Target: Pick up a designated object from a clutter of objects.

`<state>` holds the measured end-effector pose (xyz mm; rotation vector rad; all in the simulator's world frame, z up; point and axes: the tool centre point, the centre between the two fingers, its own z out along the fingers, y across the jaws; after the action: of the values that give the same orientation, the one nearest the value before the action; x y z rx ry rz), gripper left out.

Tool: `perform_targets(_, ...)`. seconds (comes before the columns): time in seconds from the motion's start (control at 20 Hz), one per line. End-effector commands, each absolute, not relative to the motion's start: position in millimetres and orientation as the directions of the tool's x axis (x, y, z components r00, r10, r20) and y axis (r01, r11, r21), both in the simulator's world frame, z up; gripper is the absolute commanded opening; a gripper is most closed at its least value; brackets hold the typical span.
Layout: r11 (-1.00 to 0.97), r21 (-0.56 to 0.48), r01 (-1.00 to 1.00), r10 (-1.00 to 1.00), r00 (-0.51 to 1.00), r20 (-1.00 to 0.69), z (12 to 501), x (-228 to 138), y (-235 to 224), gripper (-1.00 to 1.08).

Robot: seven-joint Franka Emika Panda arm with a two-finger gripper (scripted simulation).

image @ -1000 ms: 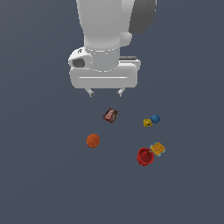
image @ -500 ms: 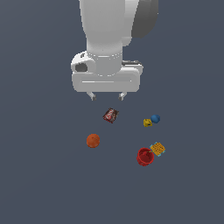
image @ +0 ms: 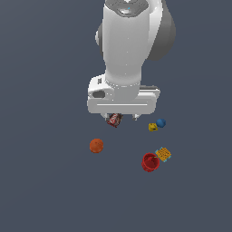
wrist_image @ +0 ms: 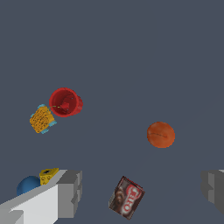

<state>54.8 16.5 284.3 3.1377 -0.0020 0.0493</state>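
- Nearest the exterior camera sits one red cup (image: 150, 162), hollow side showing, on the dark floor (image: 45, 190).
- Touching its rim on the exterior view's right lies one yellow-and-blue flat piece (image: 163, 154).
- Well apart, toward the exterior view's left, rests one orange ball (image: 96, 146).
- Farther back come one yellow block (image: 152, 127) and one blue ball (image: 161, 123), just beside each other.
- One dark red packet (image: 114, 120) is partly hidden by the arm's hand.
- Above it hangs the gripper (wrist_image: 142, 192), fingers (wrist_image: 70, 192) spread wide, holding nothing.
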Motion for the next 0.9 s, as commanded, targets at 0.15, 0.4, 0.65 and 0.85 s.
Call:
perform_targets(0.15, -1.000, 0.009, 0.001, 0.001, 1.000, 0.024, 244.6, 83.5, 48.4, 1.00)
perform_targets(0.4, -1.000, 0.010, 0.002, 0.002, 1.000, 0.017, 203.2, 105.4, 80.6, 1.00)
perform_targets(0.65, -1.000, 0.008, 0.002, 0.002, 1.000, 0.010, 161.0, 120.6, 112.1, 1.00)
perform_targets(0.85, -1.000, 0.005, 0.001, 0.001, 1.000, 0.006, 133.9, 127.3, 131.9, 1.00)
